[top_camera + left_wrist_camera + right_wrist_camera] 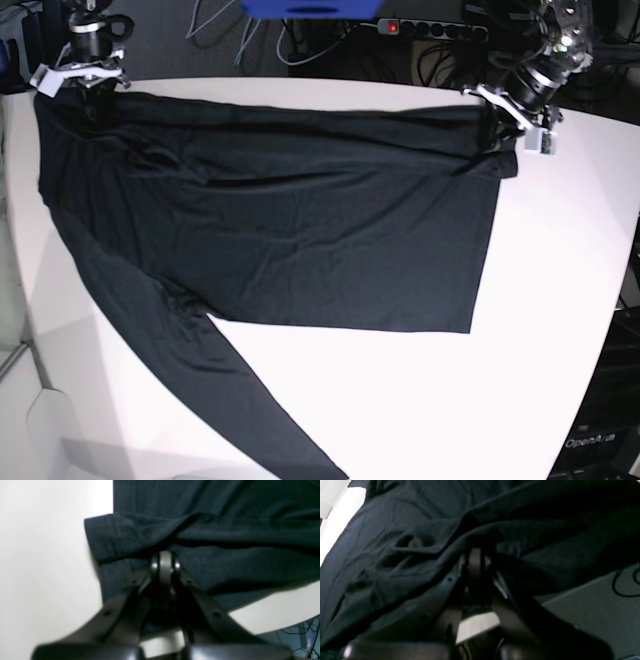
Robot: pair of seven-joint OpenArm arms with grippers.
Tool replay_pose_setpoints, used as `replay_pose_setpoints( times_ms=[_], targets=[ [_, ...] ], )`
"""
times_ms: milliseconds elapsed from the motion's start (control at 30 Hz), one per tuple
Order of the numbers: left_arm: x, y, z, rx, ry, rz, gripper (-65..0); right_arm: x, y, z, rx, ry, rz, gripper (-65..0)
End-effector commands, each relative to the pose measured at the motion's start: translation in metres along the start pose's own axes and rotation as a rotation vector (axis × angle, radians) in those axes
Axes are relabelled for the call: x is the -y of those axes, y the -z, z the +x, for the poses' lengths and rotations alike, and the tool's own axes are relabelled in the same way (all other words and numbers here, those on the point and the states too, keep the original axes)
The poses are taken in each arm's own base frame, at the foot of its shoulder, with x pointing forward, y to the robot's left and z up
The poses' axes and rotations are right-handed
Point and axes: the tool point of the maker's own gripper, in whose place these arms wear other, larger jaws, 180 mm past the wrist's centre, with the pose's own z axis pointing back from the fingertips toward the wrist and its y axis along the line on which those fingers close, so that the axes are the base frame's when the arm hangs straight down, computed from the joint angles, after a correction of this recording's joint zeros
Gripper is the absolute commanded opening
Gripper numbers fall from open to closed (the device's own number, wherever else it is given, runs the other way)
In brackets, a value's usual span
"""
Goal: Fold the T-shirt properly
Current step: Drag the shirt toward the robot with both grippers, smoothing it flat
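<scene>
T-shirt [300,230] spread on white surface [560,300], long axis side to side, far edge pinched at both ends: left gripper [507,112] jaws clamped on hem corner, right gripper [88,78] jaws clamped on shoulder end, one sleeve trailing toward near edge.
</scene>
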Motion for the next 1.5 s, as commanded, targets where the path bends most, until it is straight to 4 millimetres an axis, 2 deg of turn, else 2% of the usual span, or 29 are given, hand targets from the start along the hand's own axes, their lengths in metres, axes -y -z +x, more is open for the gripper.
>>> replay_pose_setpoints(
  times_ms=[0,67,233,533,700,800,1100,1200,1367,1467],
  targets=[
    [-0.012,-0.010,-0.027,-0.130,0.049,0.028,-65.0,0.015,-0.011,-0.034,-0.159,-0.037,-0.060,-64.5],
    [-0.008,-0.011,-0.024,-0.120,0.063,-0.003,-65.0,0.015,-0.011,-0.033,-0.158,-0.037,-0.061,-64.5],
    [-0.023,-0.017,-0.022,-0.073,0.032,0.030,-65.0,0.015,-0.011,-0.033,-0.158,-0.037,-0.061,-64.5],
    [-0.023,-0.018,-0.021,-0.068,0.032,0.031,-65.0,0.015,-0.011,-0.033,-0.157,-0.036,-0.059,-64.5],
    [-0.024,-0.018,-0.021,-0.068,0.034,0.031,-65.0,0.007,-0.014,-0.026,-0.139,-0.047,-0.045,-64.5],
    [-0.024,-0.023,-0.028,-0.086,0.033,0.033,-65.0,0.003,-0.015,-0.021,-0.127,-0.057,-0.036,-64.5],
    [-0.025,-0.032,-0.040,-0.118,0.032,0.036,-65.0,0.008,-0.019,-0.026,-0.142,-0.056,-0.046,-64.5],
    [-0.029,-0.033,-0.038,-0.120,0.043,0.039,-65.0,0.009,-0.021,-0.027,-0.146,-0.057,-0.049,-64.5],
    [-0.053,-0.043,-0.032,-0.103,0.043,0.117,-65.0,0.010,-0.022,-0.028,-0.148,-0.057,-0.051,-64.5],
    [-0.060,-0.044,-0.031,-0.117,0.069,0.144,-65.0,0.010,-0.022,-0.028,-0.148,-0.057,-0.051,-64.5]
  ],
)
